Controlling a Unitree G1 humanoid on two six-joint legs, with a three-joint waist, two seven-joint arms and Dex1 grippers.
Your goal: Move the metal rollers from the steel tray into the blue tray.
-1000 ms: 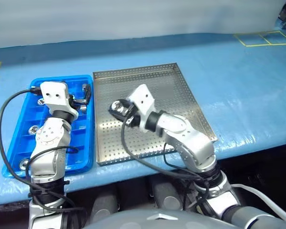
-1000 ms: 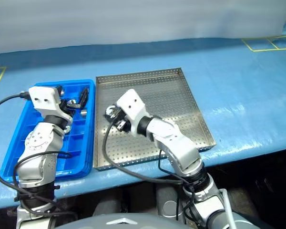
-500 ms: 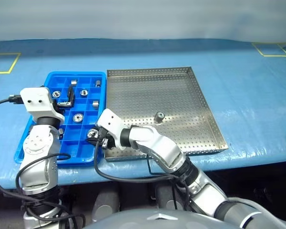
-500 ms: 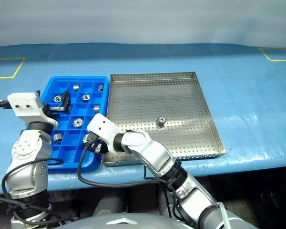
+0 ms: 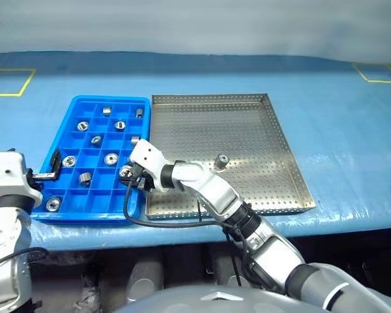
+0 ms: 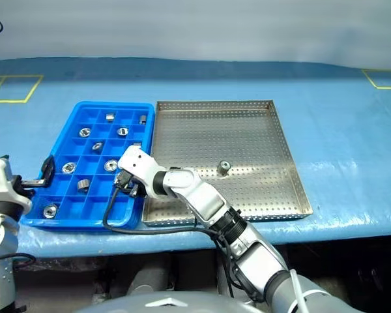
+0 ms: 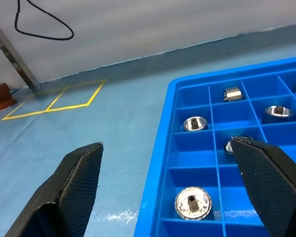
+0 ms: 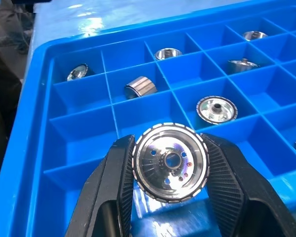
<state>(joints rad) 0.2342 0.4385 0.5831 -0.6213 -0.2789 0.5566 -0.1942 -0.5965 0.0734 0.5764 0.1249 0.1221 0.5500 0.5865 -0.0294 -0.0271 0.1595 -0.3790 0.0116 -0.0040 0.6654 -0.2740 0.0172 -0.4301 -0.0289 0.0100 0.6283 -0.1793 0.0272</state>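
Observation:
My right gripper (image 8: 170,148) is shut on a shiny metal roller (image 8: 170,164), held over a near right compartment of the blue tray (image 5: 141,103). Several metal rollers (image 5: 111,158) lie in single compartments of that tray. One roller (image 5: 221,160) stands alone on the perforated bottom of the steel tray (image 5: 287,147), right of the blue tray. My left gripper (image 7: 165,146) is open, with nothing between its fingers, at the blue tray's left rim near the front corner.
Both trays sit side by side on a blue table cover (image 5: 352,124) whose front edge runs just below them. Yellow tape squares (image 5: 10,81) mark the cover at the far left and far right. A black cable (image 5: 163,222) loops from my right wrist.
My right gripper carried the roller from over the steel tray leftward to the blue tray's near right corner. My left gripper drew back and left off the blue tray. The camera view shifted too.

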